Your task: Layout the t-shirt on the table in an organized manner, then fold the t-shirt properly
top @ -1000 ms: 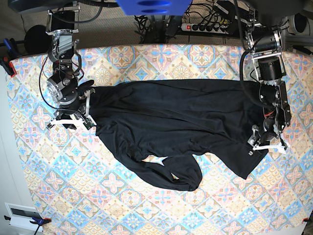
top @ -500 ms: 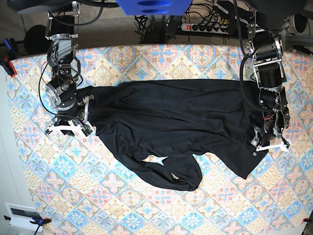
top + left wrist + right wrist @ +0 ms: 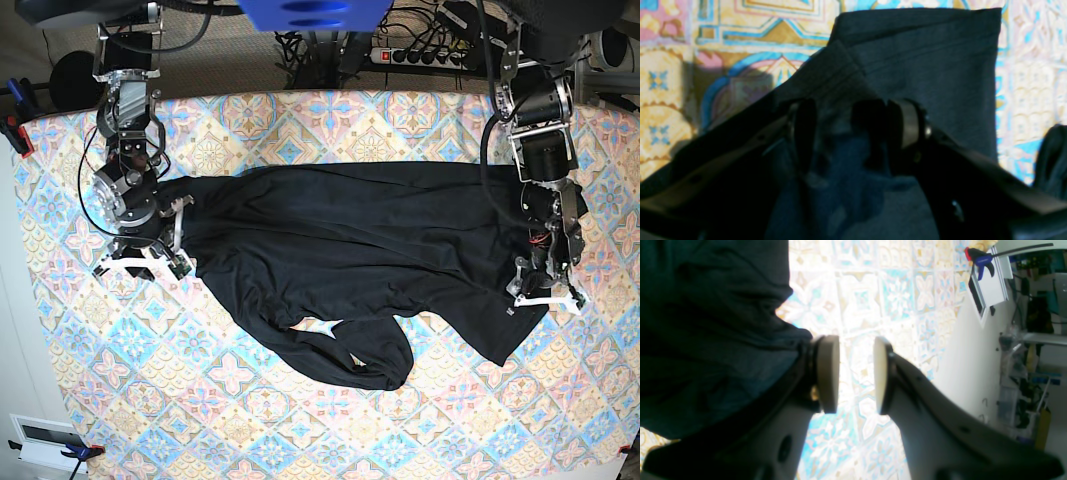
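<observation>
From where I sit, the t-shirt (image 3: 360,260) lies spread but rumpled across the middle of the counter (image 3: 250,420), reaching from near its left edge almost to its right edge, with a bunched fold of fabric bulging toward the far edge. My left end effector (image 3: 846,133) is at the garment's right-hand corner, jaws set wide with black cloth showing between its pads (image 3: 907,123), open over the shirt there. My right end effector (image 3: 856,373) is at the shirt's left end with its jaws apart and only patterned counter showing in the gap, the fabric lying on the counter below the fingers (image 3: 826,373).
</observation>
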